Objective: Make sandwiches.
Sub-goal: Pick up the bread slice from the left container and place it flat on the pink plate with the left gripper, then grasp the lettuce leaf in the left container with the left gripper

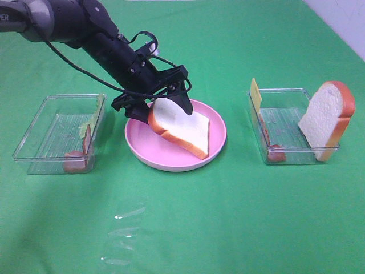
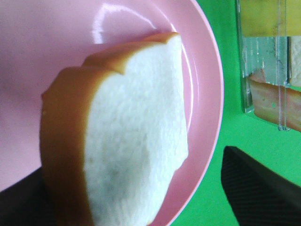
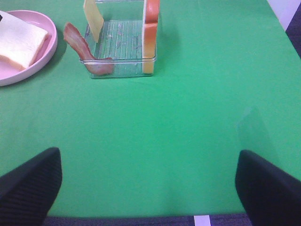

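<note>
A bread slice (image 1: 182, 128) lies tilted in the pink plate (image 1: 142, 151), its raised crust end between the spread jaws of the left gripper (image 1: 159, 105), one finger (image 2: 254, 188) clear of it. Left of the plate, a clear tray (image 1: 57, 134) holds lettuce (image 1: 91, 117) and bacon (image 1: 77, 160). Right of the plate, another tray (image 1: 291, 151) holds cheese (image 1: 255, 94) and a second slice (image 1: 328, 117), and the right gripper (image 3: 148, 183) gapes wide, empty.

White bread slice (image 1: 185, 130), pink plate (image 1: 165, 157), green cloth (image 1: 228, 222).
</note>
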You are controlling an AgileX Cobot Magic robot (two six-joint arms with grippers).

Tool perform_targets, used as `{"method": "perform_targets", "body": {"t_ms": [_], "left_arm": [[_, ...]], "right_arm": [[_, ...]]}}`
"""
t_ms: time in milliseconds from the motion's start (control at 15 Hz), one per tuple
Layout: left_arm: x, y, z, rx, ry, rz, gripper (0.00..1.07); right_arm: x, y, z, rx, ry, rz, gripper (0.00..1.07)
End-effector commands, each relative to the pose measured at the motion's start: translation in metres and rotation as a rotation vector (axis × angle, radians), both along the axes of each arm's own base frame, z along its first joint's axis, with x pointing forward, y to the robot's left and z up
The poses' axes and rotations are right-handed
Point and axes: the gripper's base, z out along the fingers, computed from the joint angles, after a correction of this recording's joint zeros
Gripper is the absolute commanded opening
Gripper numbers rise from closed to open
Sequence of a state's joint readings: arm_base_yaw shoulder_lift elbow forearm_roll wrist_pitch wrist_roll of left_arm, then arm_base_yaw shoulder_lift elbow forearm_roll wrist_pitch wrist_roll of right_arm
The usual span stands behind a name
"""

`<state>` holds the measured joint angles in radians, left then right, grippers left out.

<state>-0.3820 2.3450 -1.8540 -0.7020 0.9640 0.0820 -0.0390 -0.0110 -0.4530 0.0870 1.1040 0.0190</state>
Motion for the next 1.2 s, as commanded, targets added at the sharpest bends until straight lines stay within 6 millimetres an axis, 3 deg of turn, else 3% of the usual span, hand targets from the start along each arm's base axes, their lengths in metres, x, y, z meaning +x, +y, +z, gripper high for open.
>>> {"method": "perform_targets", "body": {"t_ms": [67,133,467,533,600,867,1200], "left_arm": [[-0.005,0.005,0.026,0.061,-0.051,-0.024,0.79],[-0.01,0.015,0.047,0.157,-0.083,-0.041,0.79],[-0.026,0.041,0.092,0.373,-0.132,-0.077,0.79],[-0.029,0.049,0.098,0.436,-0.126,-0.08,0.79],[-0.026,0.07,0.101,0.534,-0.115,-0.05,0.79],[-0.012,0.085,0.091,0.565,-0.153,-0.006,0.79],[0.01,0.081,0.066,0.589,-0.147,-0.004,0.79]], "right_arm": [[-0.002,0.0,-0.001,-0.008,-0.02,0.01,0.96],[-0.002,0.0,-0.001,-0.008,-0.02,0.01,0.96],[-0.002,0.0,-0.001,-0.008,-0.02,0.01,0.96],[-0.002,0.0,-0.001,-0.008,-0.02,0.01,0.96],[-0.002,0.0,-0.001,-0.008,-0.02,0.01,0.96],[-0.002,0.0,-0.001,-0.008,-0.02,0.01,0.96],[-0.002,0.0,-0.001,-0.008,-0.02,0.01,0.96]]}}
